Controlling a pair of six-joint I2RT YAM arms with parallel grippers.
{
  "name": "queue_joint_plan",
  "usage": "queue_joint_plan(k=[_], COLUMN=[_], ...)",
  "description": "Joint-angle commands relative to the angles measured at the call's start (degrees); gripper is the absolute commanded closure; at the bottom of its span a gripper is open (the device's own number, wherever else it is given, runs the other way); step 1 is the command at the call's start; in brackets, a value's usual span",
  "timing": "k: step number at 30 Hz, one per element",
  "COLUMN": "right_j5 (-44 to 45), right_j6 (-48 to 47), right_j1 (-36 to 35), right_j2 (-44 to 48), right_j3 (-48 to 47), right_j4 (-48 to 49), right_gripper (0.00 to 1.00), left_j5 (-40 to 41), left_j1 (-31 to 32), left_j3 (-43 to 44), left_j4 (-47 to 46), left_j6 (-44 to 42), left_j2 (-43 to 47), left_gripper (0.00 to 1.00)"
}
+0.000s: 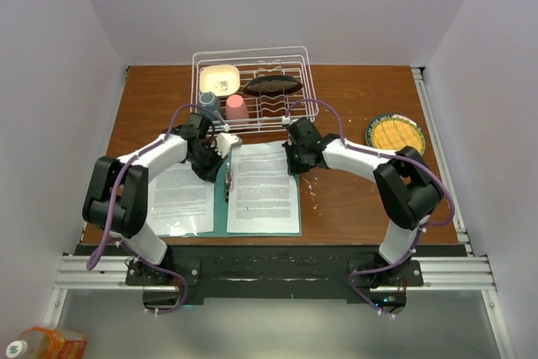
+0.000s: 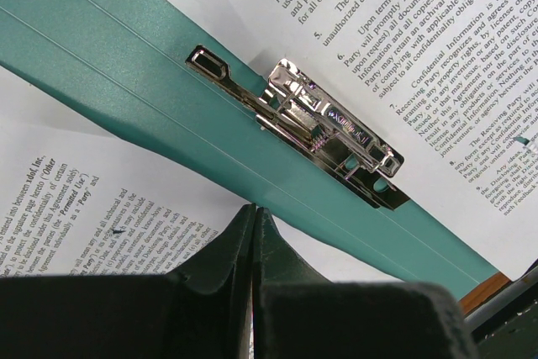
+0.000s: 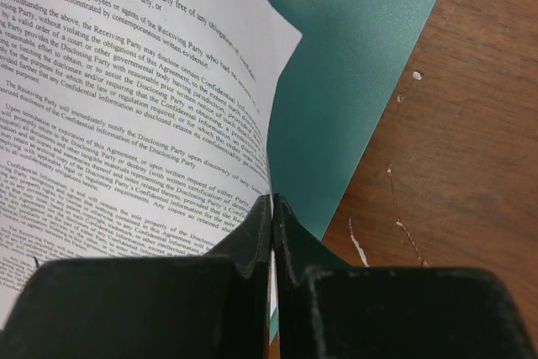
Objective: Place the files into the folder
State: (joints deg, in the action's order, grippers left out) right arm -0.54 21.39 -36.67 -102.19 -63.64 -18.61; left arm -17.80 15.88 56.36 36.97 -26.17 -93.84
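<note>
The folder (image 1: 220, 218) lies open near the tabletop's (image 1: 353, 199) near edge, left of centre, with files (image 1: 262, 187) spread on both flaps. The right claw (image 3: 271, 202) is pinched shut at the far right corner of the right-hand sheet, which curls up there. The left claw (image 2: 254, 213) is closed and empty just beside the metal clip (image 2: 328, 128). The step looks like seating sheets at the spine. Next, the clip likely needs opening and the paper sliding under it.

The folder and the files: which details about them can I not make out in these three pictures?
Top view: the folder is mostly hidden under the files, partly by the left arm.
Top view: the clip is too small.
Right wrist view: the right fingers hide whether they pinch the sheet edge.
All views: the sheets are too thin to count.
</note>
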Motion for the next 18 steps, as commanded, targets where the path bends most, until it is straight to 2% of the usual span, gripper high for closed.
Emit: queue_joint_plan(k=[1, 18], right_j5=[0.7, -1.4], right_j6=[-0.8, -2.9], right_j1=[0.2, 0.2], right_j2=[-0.6, -2.9], right_j3=[-1.9, -3.4], right_j4=[1.2, 1.4], right_gripper=[1.00, 1.00], left_j5=[-1.3, -1.6], left_j1=[0.0, 0.0], left_j3=[0.2, 0.2], left_j4=[-0.2, -0.4], left_j6=[-0.9, -1.0], left_j2=[2.0, 1.9], left_gripper=[0.96, 0.96])
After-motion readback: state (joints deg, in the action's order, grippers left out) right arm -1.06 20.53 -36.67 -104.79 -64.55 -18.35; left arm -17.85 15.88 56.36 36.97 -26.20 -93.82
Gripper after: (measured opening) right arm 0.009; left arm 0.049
